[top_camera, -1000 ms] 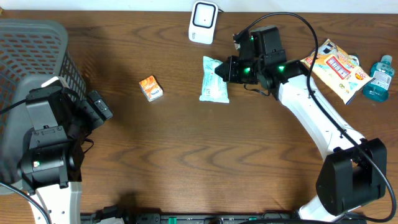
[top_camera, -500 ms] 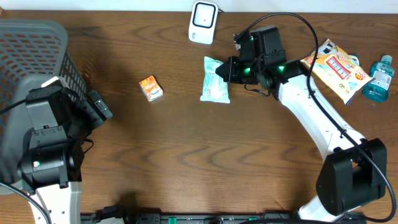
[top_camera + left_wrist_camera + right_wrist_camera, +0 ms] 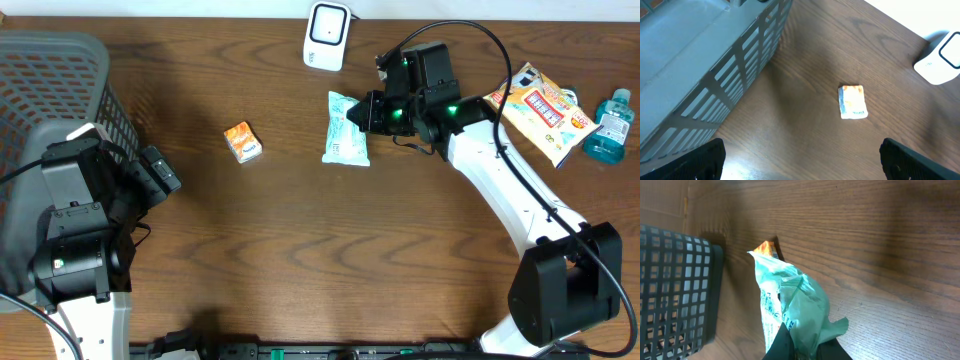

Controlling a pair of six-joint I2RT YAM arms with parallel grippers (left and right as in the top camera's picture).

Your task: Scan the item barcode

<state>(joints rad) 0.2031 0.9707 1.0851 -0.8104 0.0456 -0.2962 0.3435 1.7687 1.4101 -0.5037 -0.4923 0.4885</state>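
Even light, soft shadows; wrist views are sharp.

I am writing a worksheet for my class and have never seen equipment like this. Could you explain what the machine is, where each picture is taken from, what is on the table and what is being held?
The machine is two robot arms working at a wooden table. One picture looks straight down from above. The other two come from a camera on each arm's wrist, so each shows that arm's own tool.

On the table are a small orange box, a colourful packet, a blue bottle and a white device, probably the barcode scanner. A grey basket stands on the left.

The right tool is shut on a pale green packet. The left tool is open and holds nothing.
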